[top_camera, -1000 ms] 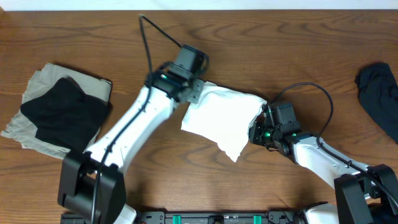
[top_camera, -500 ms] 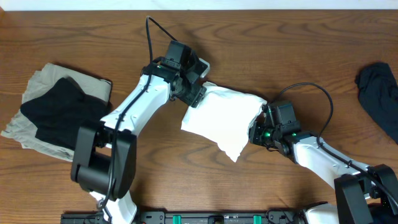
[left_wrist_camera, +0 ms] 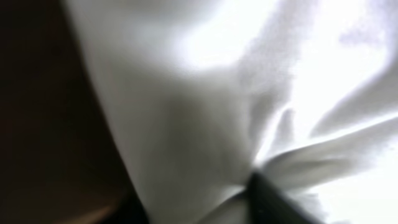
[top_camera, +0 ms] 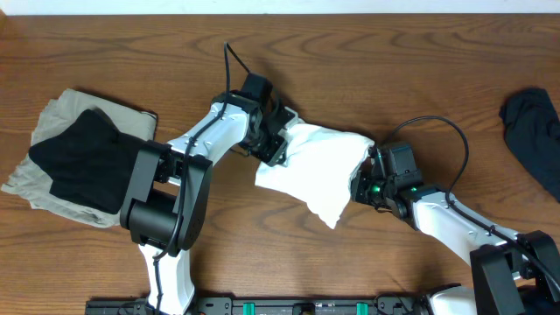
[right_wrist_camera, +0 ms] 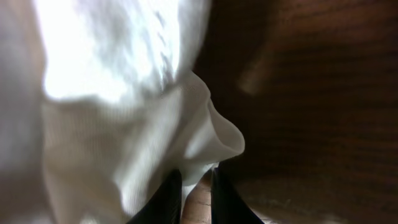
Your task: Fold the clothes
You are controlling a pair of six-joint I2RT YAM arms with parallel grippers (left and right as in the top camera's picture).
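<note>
1. well, the white garment (top_camera: 319,166) lies crumpled in the middle of the table (top_camera: 411,70), between the two arms.
2. the right gripper (top_camera: 359,185) is slightly open at the garment's right edge; the wrist view shows a fold running down between its fingers (right_wrist_camera: 166,198).
3. the left gripper (top_camera: 282,142) is pressed into the cloth's upper left corner; whether it is clamped i cannot tell.
4. a black garment (top_camera: 83,157) sits on a beige garment (top_camera: 52,114) at the left, and a dark garment (top_camera: 532,131) lies at the far right edge.
</note>
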